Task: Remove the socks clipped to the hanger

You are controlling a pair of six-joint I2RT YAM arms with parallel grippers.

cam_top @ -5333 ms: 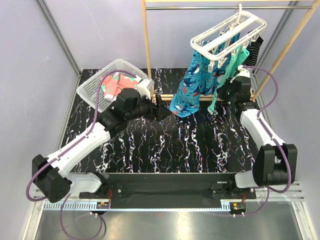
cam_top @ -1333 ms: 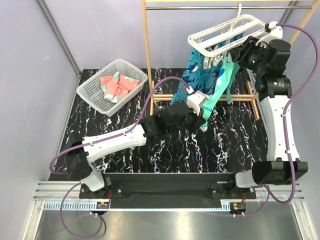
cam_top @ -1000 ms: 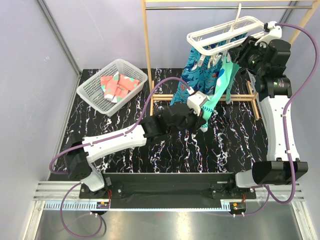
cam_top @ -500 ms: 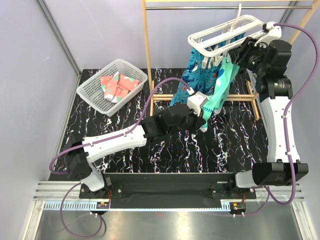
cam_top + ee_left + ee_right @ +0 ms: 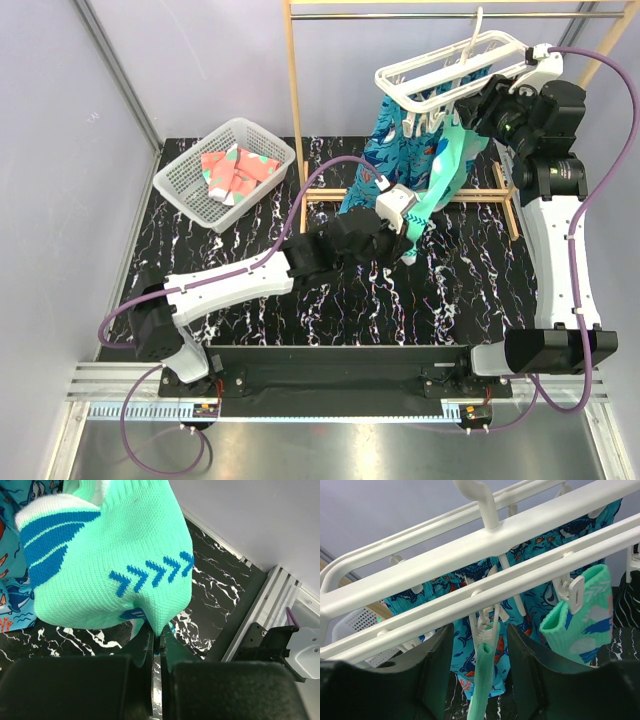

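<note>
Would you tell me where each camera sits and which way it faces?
Top external: above and behind, looking down at the table; both arms show.
Left wrist: looks along the left gripper, shut on the teal sock.
Right wrist: looks up past the open right gripper at the hanger.
Shared with top: the hanger.

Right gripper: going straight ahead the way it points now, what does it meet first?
Most likely the white clip pinching the stretched teal sock, centred between the open fingers of the right gripper, just under a hanger slat. Depth is uncertain.
</note>
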